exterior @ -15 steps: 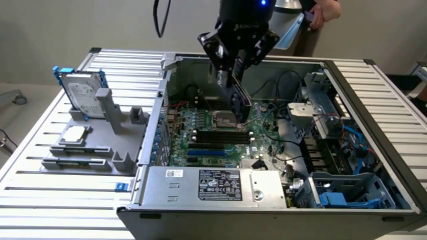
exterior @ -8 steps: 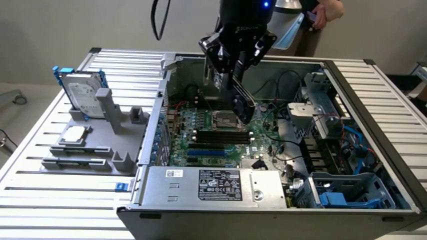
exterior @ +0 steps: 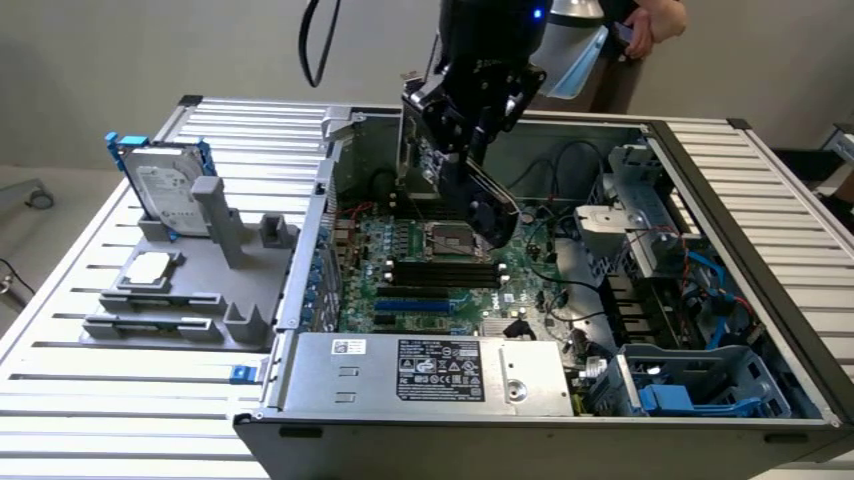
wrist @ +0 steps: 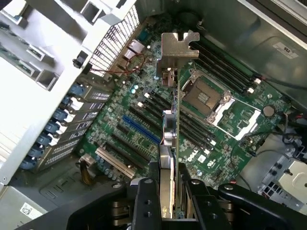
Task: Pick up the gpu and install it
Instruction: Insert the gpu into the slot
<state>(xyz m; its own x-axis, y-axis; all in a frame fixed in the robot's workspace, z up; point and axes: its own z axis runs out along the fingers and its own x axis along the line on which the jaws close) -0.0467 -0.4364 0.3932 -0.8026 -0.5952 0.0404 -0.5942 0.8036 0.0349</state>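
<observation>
Wrist view: gpu (wrist: 170, 139), one thin card seen edge-on, green board with a dark face. Its silver metal bracket (wrist: 178, 48) is at the end farthest from the gripper (wrist: 169, 194), whose two black fingers (wrist: 146, 201) are closed on the card's near end. Beneath the gripper lies the green motherboard (wrist: 115, 120), with a blue slot (wrist: 141, 129) to one side of the card and the processor socket (wrist: 204, 96) to the other; exterior view shows the card hanging tilted under the gripper, above the open computer case (exterior: 747, 200).

arm: your wrist housing (exterior: 487, 35) is glossy black, with a tiny blue light (exterior: 535, 13) up top
cable (exterior: 315, 45): black loop dangling beside it
gripper (wrist: 170, 203): black, blocky fingers (wrist: 144, 191), dark screws (wrist: 147, 214)
</observation>
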